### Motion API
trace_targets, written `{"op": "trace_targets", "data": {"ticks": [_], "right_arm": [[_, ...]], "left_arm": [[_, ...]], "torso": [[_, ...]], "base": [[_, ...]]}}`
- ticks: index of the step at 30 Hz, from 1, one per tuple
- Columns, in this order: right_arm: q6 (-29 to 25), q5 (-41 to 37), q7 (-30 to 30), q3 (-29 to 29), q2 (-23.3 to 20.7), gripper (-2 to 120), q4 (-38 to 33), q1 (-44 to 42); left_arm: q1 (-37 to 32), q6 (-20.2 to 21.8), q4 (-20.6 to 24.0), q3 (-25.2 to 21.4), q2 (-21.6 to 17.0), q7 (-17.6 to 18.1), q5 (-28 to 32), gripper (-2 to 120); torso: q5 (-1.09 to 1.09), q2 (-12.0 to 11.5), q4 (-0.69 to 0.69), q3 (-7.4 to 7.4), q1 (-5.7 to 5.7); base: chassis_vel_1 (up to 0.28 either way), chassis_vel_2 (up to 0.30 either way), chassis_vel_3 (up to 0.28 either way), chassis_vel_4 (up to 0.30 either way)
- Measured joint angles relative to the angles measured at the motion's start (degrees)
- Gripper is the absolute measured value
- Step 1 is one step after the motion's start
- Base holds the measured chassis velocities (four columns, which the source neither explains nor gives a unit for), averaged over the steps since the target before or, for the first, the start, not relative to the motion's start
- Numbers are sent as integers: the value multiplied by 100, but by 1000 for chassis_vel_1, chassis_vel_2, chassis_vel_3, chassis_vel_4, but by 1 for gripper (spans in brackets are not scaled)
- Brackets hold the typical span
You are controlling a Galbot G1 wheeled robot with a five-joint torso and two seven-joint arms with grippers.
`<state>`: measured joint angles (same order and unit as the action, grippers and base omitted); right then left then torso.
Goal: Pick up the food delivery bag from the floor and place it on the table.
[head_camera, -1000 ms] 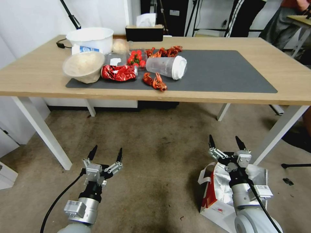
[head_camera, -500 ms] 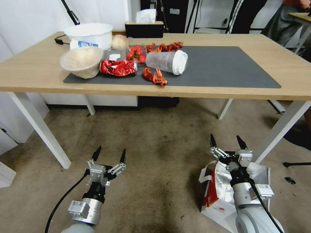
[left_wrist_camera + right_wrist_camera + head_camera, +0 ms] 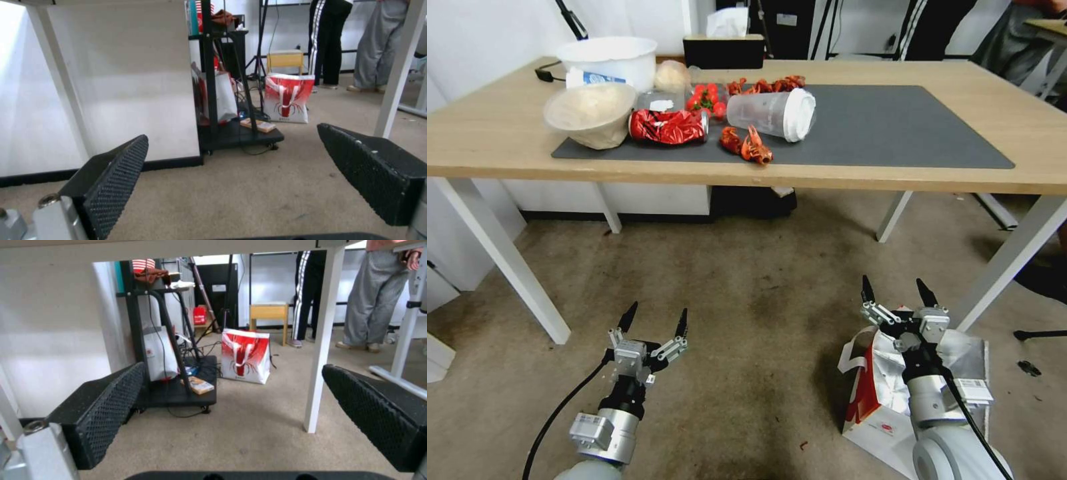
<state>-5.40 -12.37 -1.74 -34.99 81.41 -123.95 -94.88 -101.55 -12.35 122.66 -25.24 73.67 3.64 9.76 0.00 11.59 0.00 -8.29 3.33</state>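
Standing on the beige carpet floor (image 3: 747, 320), the white, red-sided, foil-lined paper delivery bag (image 3: 880, 400) sits directly beneath the wide-open right claw (image 3: 896, 295), well apart from the wide-open left claw (image 3: 656, 317).

Tipped plastic cup (image 3: 772, 115), white tub (image 3: 608, 59), bowl (image 3: 590, 115)

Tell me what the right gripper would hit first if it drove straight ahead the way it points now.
Probably the white table leg. The right gripper, open, points level under the table over bare floor; the leg stands ahead inside the line of one finger. Depth is unclear.
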Motion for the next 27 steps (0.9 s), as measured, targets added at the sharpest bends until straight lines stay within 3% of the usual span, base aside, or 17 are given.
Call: {"op": "trace_targets", "data": {"ticks": [14, 27], "right_arm": [[-5, -10, -1, -9, 30, 100, -19, -18], [-16, 8, -4, -12, 79, 100, 103, 43]], "left_arm": [[-5, 0, 44, -4, -13, 0, 1, 96], [108, 21, -62, 102, -44, 1, 3, 96]], "torso": [[0, -216, 0, 177, -38], [0, -599, 0, 497, -103]], "base": [[0, 0, 0, 0], [0, 0, 0, 0]]}}
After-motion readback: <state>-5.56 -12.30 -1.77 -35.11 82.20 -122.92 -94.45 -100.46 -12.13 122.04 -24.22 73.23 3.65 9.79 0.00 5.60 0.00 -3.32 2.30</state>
